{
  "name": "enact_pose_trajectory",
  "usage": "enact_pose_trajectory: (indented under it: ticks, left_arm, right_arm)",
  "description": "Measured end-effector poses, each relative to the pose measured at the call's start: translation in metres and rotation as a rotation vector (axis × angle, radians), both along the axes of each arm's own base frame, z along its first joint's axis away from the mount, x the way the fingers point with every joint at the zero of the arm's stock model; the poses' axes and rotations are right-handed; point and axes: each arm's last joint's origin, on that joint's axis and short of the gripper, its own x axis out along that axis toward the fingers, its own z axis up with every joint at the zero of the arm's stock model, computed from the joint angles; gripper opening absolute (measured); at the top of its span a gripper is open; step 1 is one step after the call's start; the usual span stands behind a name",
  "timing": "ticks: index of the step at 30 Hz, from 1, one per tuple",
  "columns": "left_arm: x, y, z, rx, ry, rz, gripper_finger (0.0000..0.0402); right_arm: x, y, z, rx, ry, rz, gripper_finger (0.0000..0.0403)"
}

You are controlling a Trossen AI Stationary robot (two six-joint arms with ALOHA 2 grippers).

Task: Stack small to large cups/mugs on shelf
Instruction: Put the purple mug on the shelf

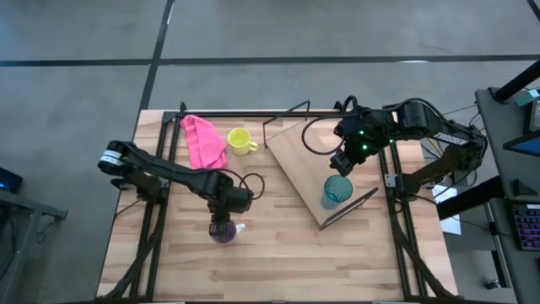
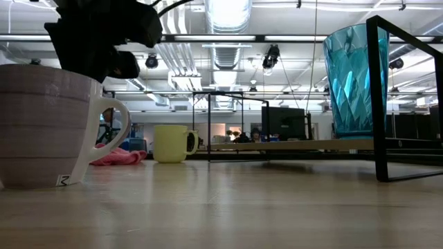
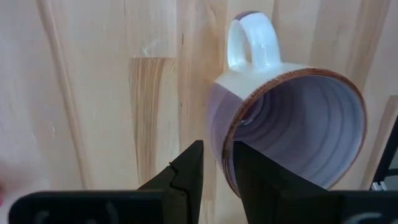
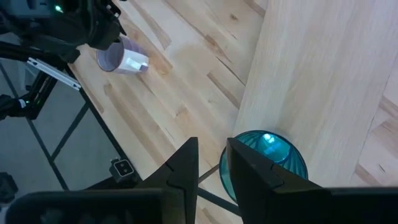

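Left gripper hovers over the purple mug's rim

The left gripper (image 1: 223, 221) is part open, not yet holding the purple mug (image 1: 224, 231) on the tabletop (image 1: 278, 262). Behind lie a pink cloth (image 1: 203, 140) and yellow mug (image 1: 240, 140). The teal cup (image 1: 337, 191) stands on the shelf (image 1: 316, 160); above it the right gripper (image 1: 341, 162) hangs, fingers nearly closed on nothing

Floor (image 1: 76, 76) was grey concrete w/ dark seam lines crossing it. Worktop (image 1: 278, 262) was light slatted wood on a black frame. A desk (image 1: 515, 127) w/ a keyboard (image 1: 525, 226) stood at right. Low view showed an open ceiling w/ a silver duct (image 2: 225, 28), pipes, strip lights (image 2: 41, 38), and dark monitors (image 2: 284, 123) far back in the room.
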Motion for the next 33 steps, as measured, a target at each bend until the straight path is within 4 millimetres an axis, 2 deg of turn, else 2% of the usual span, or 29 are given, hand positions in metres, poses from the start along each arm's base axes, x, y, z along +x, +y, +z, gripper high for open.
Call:
enact_pose_trajectory:
  ticks: [18, 26, 33]
  left_arm:
    - [0.016, -0.003, -0.019, 0.005, -0.003, 0.001, 0.0071]
    - [0.018, -0.003, -0.021, 0.012, -0.002, 0.0, 0.001]
    - [0.017, -0.002, -0.015, 0.035, -0.023, 0.006, 0.0005]
  right_arm:
    - [0.0, 0.0, 0.0, 0.0, 0.0, 0.0, 0.0079]
    - [0.0, 0.0, 0.0, 0.0, 0.0, 0.0, 0.0075]
    - [0.0, 0.0, 0.0, 0.0, 0.0, 0.0, 0.0079]
